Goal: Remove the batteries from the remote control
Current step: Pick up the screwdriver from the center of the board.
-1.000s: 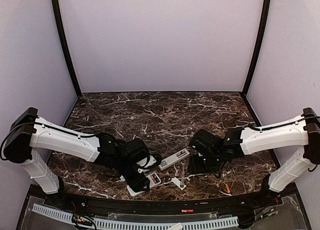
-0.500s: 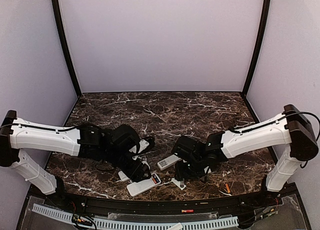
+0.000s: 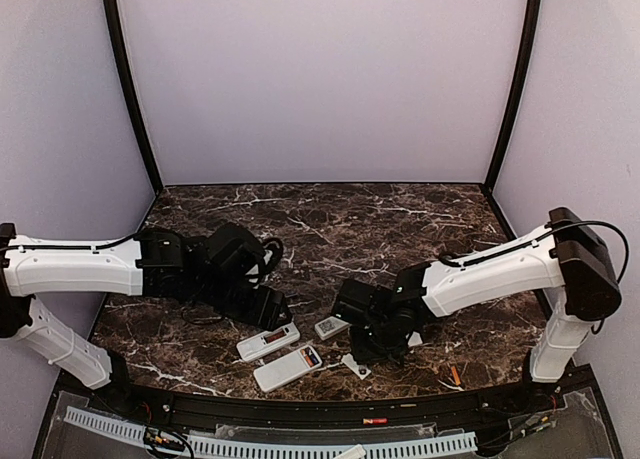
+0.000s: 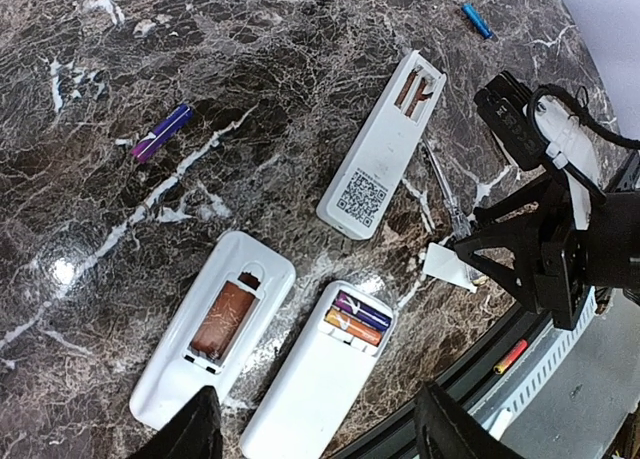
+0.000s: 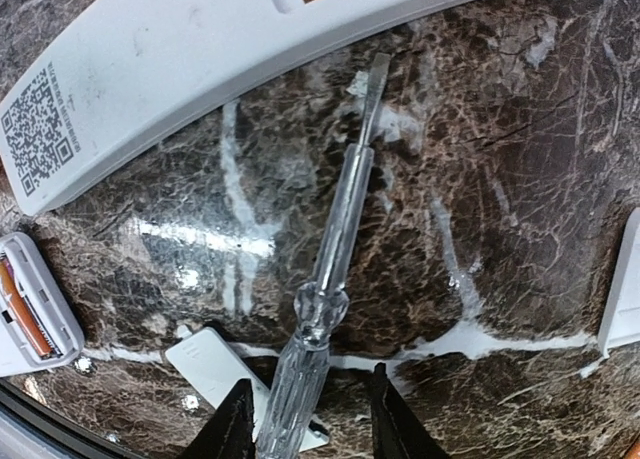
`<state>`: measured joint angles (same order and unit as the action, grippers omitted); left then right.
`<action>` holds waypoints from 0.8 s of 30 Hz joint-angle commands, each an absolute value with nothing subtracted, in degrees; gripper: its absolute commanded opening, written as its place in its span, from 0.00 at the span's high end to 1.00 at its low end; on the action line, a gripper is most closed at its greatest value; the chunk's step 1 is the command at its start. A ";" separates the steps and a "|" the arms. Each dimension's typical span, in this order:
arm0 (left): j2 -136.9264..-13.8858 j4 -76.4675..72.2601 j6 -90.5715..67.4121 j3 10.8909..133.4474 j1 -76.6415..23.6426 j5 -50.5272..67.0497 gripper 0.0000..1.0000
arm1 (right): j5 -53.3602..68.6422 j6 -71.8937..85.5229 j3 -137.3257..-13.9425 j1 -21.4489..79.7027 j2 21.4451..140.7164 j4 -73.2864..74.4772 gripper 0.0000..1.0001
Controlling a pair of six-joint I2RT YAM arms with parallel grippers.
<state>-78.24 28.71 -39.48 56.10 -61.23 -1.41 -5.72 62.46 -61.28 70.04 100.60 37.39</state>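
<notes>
judged from the left wrist view, the job is partly done. three remotes lie face down on the marble table (image 4: 300, 39) with their covers off. the qr-code remote (image 4: 370, 169) at 1 o'clock shows a bare bay, only springs. the near remote (image 4: 290, 419) at 6 o'clock still carries two batteries (image 4: 355, 319), purple and orange, side by side. the left remote (image 4: 165, 389) at 7 o'clock has something coppery in its bay (battery or bare contacts, i cannot tell). three loose cells are out: a purple battery (image 4: 160, 131) at 10 o'clock, a blue battery (image 4: 477, 19) at 1 o'clock and an orange battery (image 4: 510, 356) at 4 o'clock, beyond the table edge.

the left gripper (image 4: 318, 394) hangs above the two near remotes, fingers spread, holding nothing. the right gripper (image 5: 305, 419) straddles the handle of a clear screwdriver (image 5: 343, 209), jaws half drawn in with gaps either side, so not pinching. a white cover (image 5: 205, 364) lies under the handle. likely left: prise out the 6 o'clock pair and check the 7 o'clock bay.
</notes>
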 commanded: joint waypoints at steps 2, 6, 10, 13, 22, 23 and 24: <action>-75.71 31.57 -42.33 55.18 -61.00 -2.84 0.36 | -7.73 65.16 -63.30 70.52 102.16 41.26 0.66; -75.67 33.36 -42.73 55.84 -61.00 -3.32 0.37 | -7.44 65.48 -63.46 70.58 102.58 41.12 0.68; -75.37 33.36 -43.03 56.14 -61.00 -3.02 0.37 | -7.49 65.39 -63.47 70.64 102.82 40.53 0.69; -74.77 33.14 -43.87 56.73 -61.00 -2.67 0.37 | -8.04 65.90 -63.28 70.52 103.34 39.69 0.72; -73.13 33.15 -44.64 57.29 -61.02 -2.64 0.37 | -7.76 66.65 -62.10 70.52 103.61 37.92 0.88; -73.04 33.14 -44.80 57.34 -61.01 -2.59 0.37 | -7.98 66.81 -61.96 70.53 103.24 38.05 0.89; -72.77 33.14 -44.91 57.40 -61.00 -2.52 0.37 | -8.45 67.00 -61.71 70.54 102.74 38.18 0.91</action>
<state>-74.65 31.46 -44.12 56.14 -61.23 -2.44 -7.20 65.95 -62.37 70.11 102.28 38.57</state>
